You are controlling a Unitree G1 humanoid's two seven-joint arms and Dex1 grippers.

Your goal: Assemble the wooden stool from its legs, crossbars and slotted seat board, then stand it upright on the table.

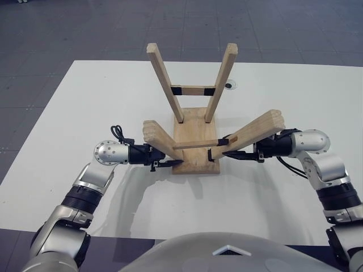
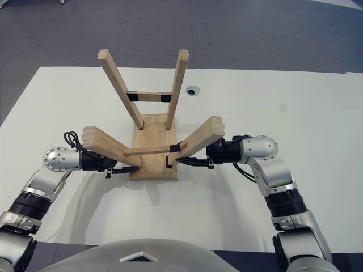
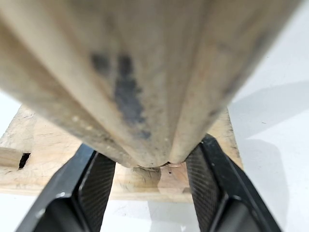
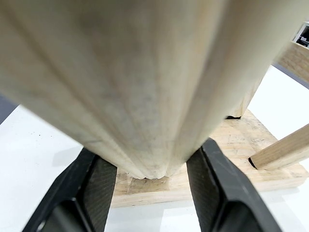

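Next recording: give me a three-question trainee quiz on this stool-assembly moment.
1. True or false: the pale rectangular wooden seat board lies flat on the white table.
2. How many far wooden legs stand in that board? A one, B two, C four.
3. Fill in: the left claw and right claw each grip a tilted near leg; a thin wooden ____ joins those legs.
Key: 1 true; 2 B; 3 crossbar.

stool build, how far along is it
Done: the far leg pair with the far crossbar stands in the seat board, which lies flat on the table. In hand: the left end effector grips the near left leg, the right end effector the near right leg, joined by the near crossbar, both splayed at the board's near edge. Left: seating them, then standing the stool upright.
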